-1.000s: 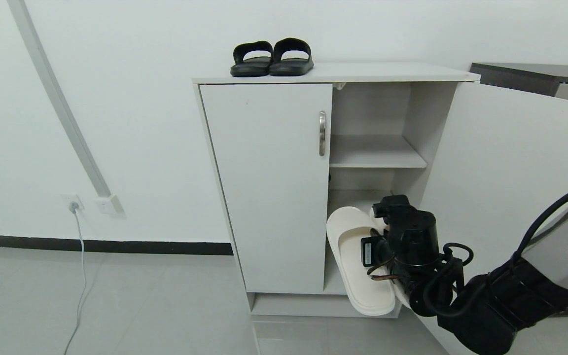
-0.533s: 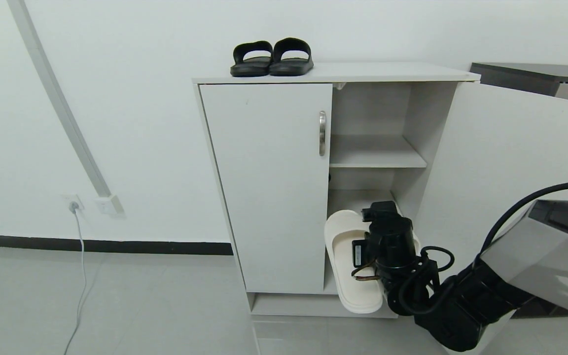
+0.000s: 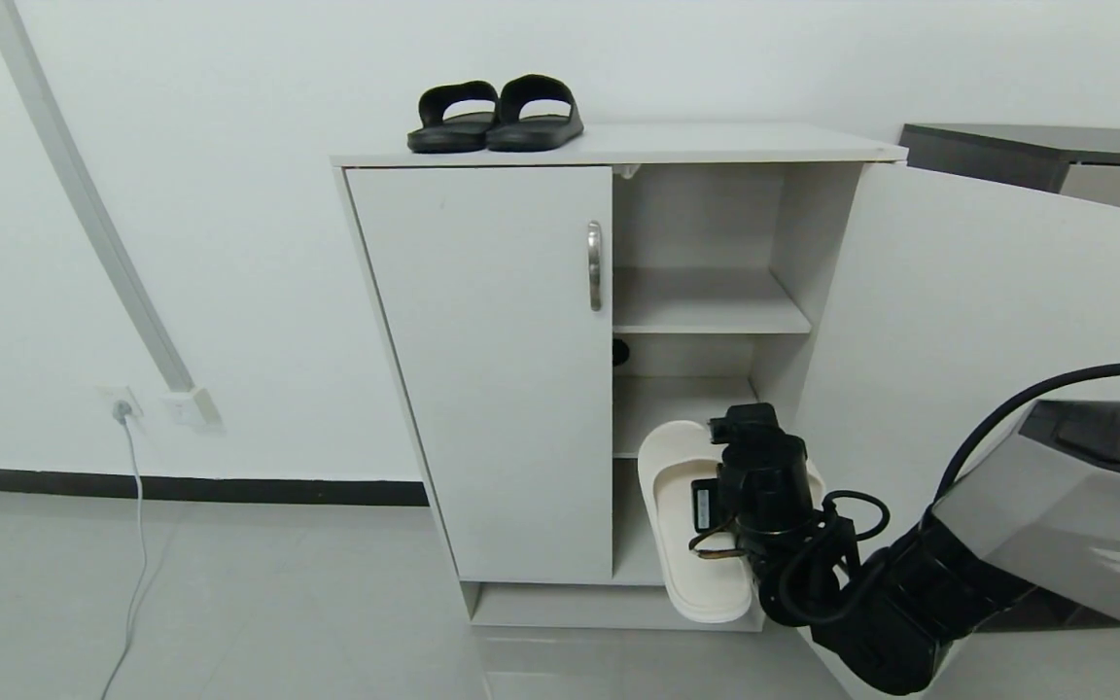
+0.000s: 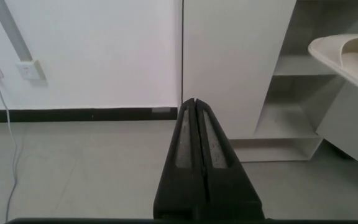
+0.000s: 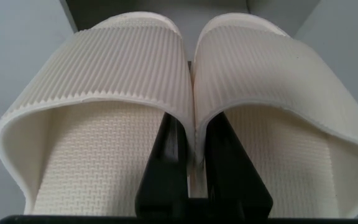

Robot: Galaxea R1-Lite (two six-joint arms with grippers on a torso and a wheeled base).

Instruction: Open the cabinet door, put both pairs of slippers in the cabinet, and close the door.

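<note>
Right gripper (image 5: 191, 152) clamps the cream ribbed foam slippers (image 3: 672, 506) by their inner straps; left gripper (image 4: 195, 143) closed, empty. We'd level the soles before sliding them into the white wooden cabinet (image 3: 482, 369).

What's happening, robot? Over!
Right gripper shut on cream ribbed foam slippers, low at open white cabinet. Left gripper shut, empty. Black slide slippers on cabinet top. Nothing in the way.

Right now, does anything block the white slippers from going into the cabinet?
Nothing visible. The right pincer holds the white slippers at the cabinet's open half; the right door is swung wide, and the lower shelf beside them looks bare.
</note>
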